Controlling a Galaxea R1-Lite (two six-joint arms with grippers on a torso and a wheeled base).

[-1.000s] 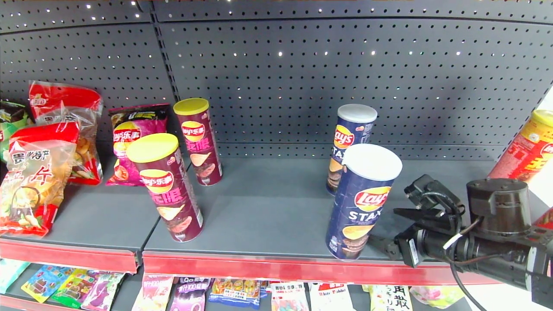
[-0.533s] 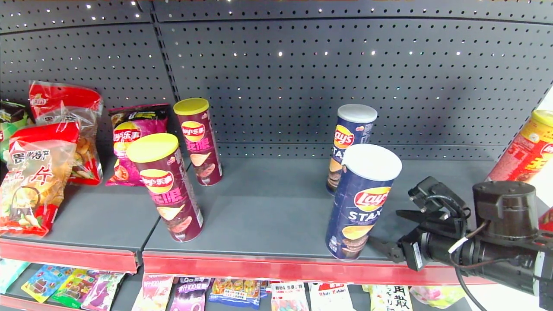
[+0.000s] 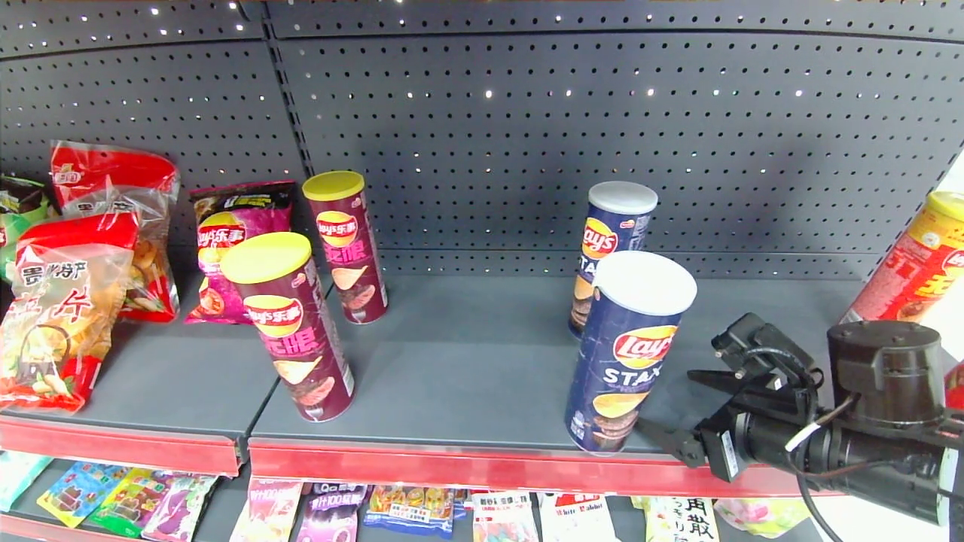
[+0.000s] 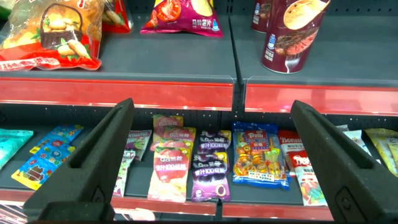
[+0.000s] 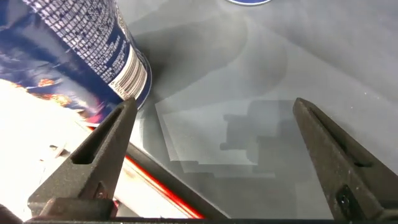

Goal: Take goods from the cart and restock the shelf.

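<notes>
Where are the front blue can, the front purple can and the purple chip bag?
front blue can (image 3: 629,361), head view, label at mid-body
front purple can (image 3: 297,339), head view, label at mid-body
purple chip bag (image 3: 226,241), head view, round logo on front

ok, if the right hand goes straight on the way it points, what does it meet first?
Probably the front blue can: the open right hand has one finger beside its base. Between the fingers lies bare shelf deck; depth is unclear.

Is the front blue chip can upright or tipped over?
Upright: the front blue can stands on its base near the shelf edge, white lid on top.
</notes>
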